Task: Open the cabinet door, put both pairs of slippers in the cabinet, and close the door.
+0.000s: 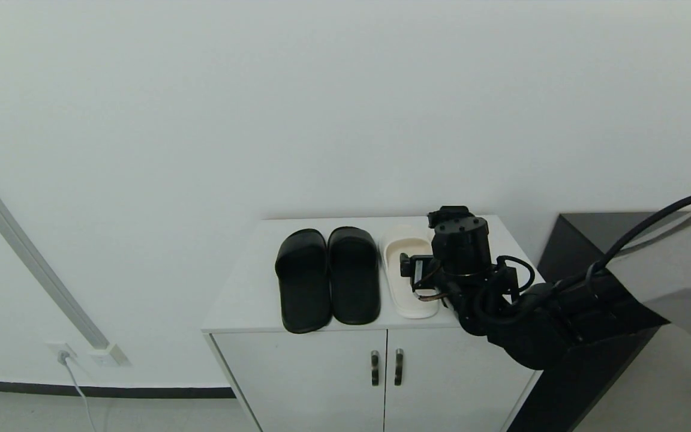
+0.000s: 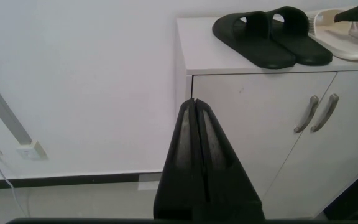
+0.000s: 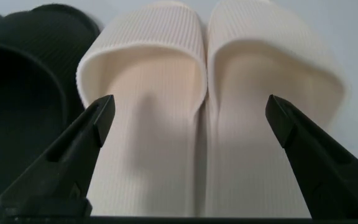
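A white two-door cabinet (image 1: 321, 384) stands against the wall with both doors closed. On its top lie a pair of black slippers (image 1: 327, 277) and, to their right, a pair of cream slippers (image 1: 408, 277). My right gripper (image 3: 191, 118) is down at the cream slippers (image 3: 210, 112), open, both fingers within the outer edges of the pair. In the head view my right arm covers the right cream slipper. My left gripper (image 2: 195, 106) is held back in front of the cabinet (image 2: 260, 124), about level with its top, its fingers pressed together and holding nothing. The black slippers (image 2: 272, 34) lie at about its height.
Two vertical door handles (image 1: 386, 367) sit where the doors meet. A dark cabinet (image 1: 597, 240) stands to the right. A wall socket with a cable (image 1: 60, 354) and a slanted grey conduit (image 1: 27, 252) are on the wall at left.
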Controlling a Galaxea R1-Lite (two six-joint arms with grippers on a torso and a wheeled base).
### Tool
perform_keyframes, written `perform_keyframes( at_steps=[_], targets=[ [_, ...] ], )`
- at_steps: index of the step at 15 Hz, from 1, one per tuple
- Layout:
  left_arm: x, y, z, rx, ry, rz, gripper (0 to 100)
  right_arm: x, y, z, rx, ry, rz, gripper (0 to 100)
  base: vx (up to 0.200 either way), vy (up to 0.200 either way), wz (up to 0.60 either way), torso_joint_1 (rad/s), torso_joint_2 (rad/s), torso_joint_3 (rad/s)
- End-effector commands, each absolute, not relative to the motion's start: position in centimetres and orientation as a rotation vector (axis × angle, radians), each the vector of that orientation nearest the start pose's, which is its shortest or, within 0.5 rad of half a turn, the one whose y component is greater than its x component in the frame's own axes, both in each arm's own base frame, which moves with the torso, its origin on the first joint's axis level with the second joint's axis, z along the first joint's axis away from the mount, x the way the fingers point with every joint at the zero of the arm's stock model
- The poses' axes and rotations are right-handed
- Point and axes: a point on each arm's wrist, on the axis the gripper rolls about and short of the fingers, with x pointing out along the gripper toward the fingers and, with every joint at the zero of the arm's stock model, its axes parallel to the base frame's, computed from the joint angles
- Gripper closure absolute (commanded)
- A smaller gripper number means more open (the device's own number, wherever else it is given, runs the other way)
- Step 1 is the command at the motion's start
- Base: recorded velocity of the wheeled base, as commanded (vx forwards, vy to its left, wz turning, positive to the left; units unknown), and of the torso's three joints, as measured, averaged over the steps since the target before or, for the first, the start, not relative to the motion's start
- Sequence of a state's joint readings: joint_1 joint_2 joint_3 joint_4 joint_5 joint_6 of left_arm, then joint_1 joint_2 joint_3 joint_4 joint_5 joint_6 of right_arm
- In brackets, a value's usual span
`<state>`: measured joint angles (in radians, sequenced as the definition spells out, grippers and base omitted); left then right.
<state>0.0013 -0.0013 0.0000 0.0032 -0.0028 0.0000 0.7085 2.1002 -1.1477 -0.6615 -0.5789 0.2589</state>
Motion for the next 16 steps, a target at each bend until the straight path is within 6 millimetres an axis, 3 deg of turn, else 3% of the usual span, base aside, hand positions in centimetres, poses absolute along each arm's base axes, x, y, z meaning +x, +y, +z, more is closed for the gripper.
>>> perform_keyframes(
  at_steps=[1,8,15,16],
  targets=[
    [-2.3,0.0,7.5,0.0,0.003,-0.002,100,33.4,25.6,12.2,0.068,0.24,0.079,0,0.0,0.0,0.0,0.0,0.0,0.0],
    [-2.3,0.0,7.5,0.0,0.003,-0.002,100,36.8,26.2,10.8,0.056,0.209,0.062,0,0.0,0.0,0.0,0.0,0.0,0.0],
    [-2.3,0.0,7.6,0.0,0.002,-0.002,100,37.4,26.3,11.0,0.041,0.192,0.06,0,0.0,0.0,0.0,0.0,0.0,0.0],
    [-2.3,0.0,7.5,0.0,0.003,-0.002,100,37.6,26.4,11.0,0.043,0.188,0.061,100,0.0,0.0,0.0,0.0,0.0,0.0]
  ],
)
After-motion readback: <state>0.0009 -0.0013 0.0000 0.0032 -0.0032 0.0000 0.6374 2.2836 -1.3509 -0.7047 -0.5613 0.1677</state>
